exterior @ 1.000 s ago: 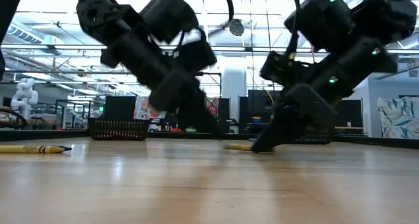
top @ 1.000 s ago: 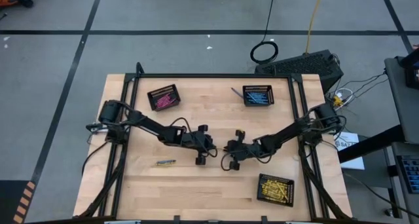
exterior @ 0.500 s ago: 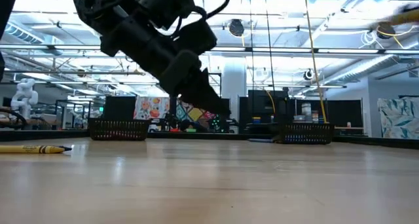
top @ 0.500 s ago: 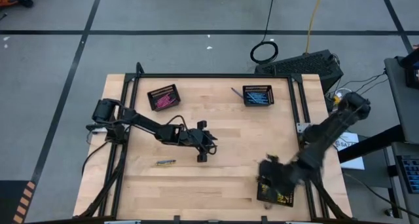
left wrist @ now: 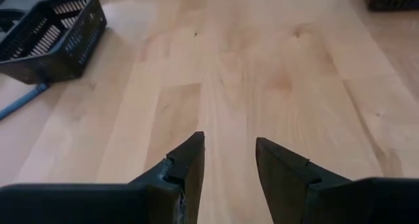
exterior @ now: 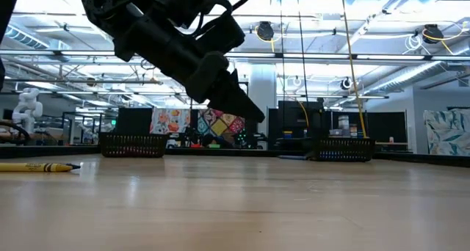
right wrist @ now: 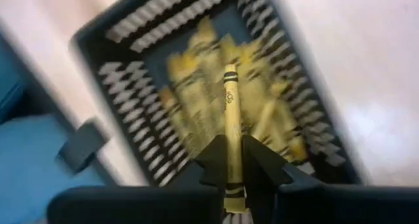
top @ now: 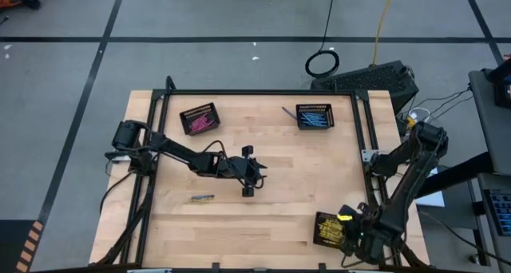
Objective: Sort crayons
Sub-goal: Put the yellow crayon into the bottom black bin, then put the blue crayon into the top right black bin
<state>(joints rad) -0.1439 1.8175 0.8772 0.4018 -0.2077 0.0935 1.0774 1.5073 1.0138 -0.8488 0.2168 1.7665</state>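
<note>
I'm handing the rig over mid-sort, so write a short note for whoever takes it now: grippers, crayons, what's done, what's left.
Right gripper: shut on a yellow crayon, held over the basket of yellow crayons at the table's near right corner; not released yet.
Left gripper: open and empty above mid-table.
Done: pink basket and blue basket at the far edge hold crayons.
Left: drop the held crayon; one yellow crayon lies loose near the left side, one blue crayon lies beside the blue basket.
</note>
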